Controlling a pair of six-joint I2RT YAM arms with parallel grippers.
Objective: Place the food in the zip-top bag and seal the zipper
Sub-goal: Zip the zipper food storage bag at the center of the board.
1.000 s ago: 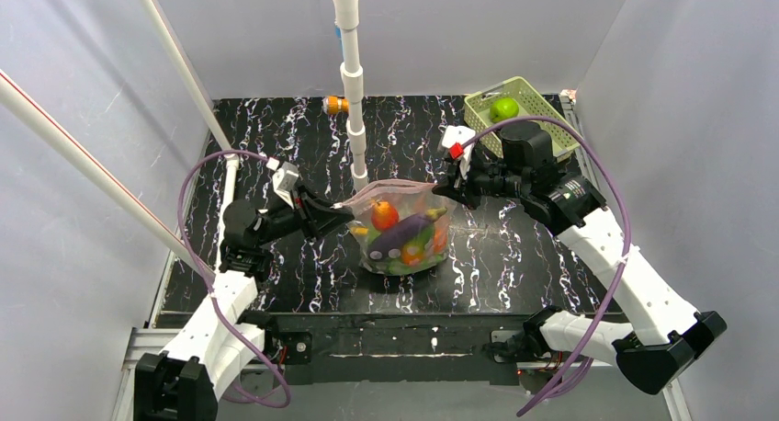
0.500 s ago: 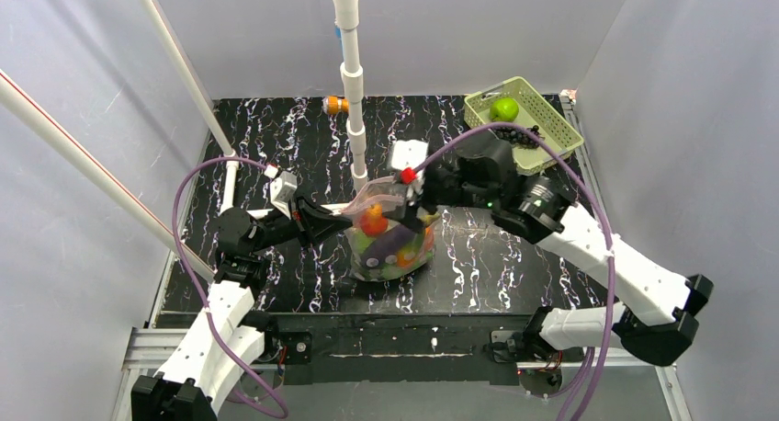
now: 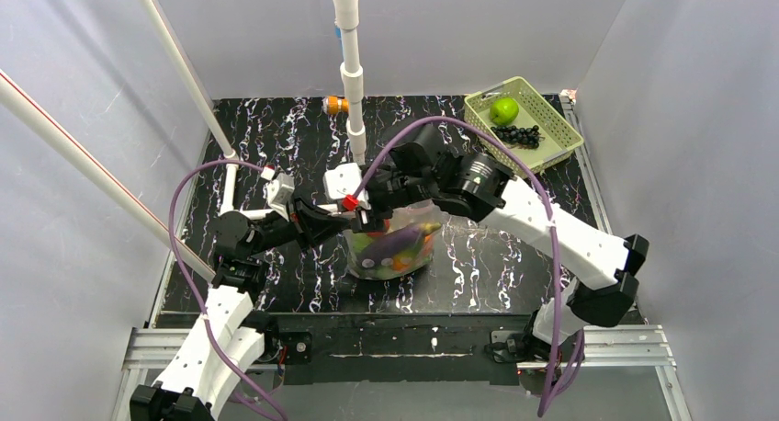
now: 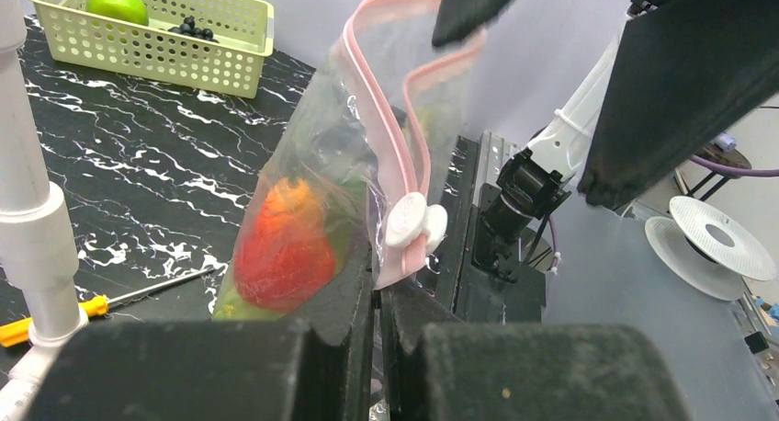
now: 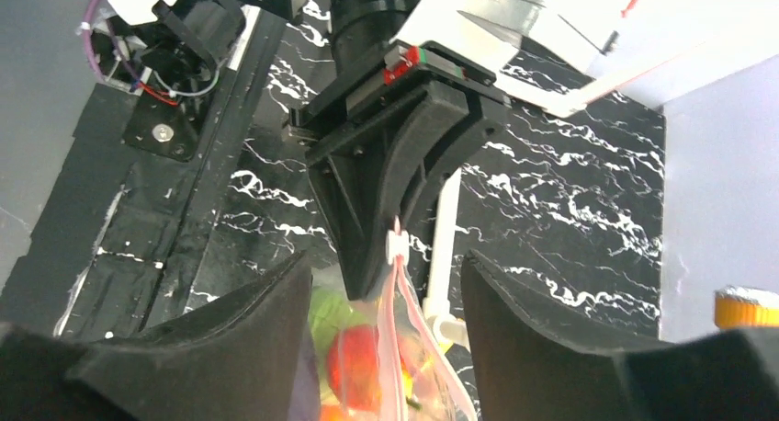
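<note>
The zip-top bag (image 3: 397, 246) stands on the black table with the food inside: a red fruit (image 4: 285, 256), green pieces and a purple eggplant (image 3: 395, 243). My left gripper (image 3: 342, 221) is shut on the end of the pink zipper (image 4: 390, 136), just below the white slider (image 4: 413, 223). My right gripper (image 3: 369, 217) is open and hangs over the same end of the bag. In the right wrist view its jaws (image 5: 386, 260) straddle the zipper (image 5: 397, 301) and the slider (image 5: 396, 246) without touching them. The left gripper (image 5: 390, 177) shows right behind.
A pale green basket (image 3: 551, 118) at the back right holds a green fruit (image 3: 503, 109) and dark grapes (image 3: 521, 134). A white pipe post (image 3: 354, 99) stands behind the bag, with an orange piece (image 3: 335, 104) beside it. A yellow-handled screwdriver (image 4: 55, 308) lies near the post.
My right gripper has swept left along the bag's mouth, from its right end to the left end next to my left gripper. The bag has bunched narrower. The left gripper has held its grip.
</note>
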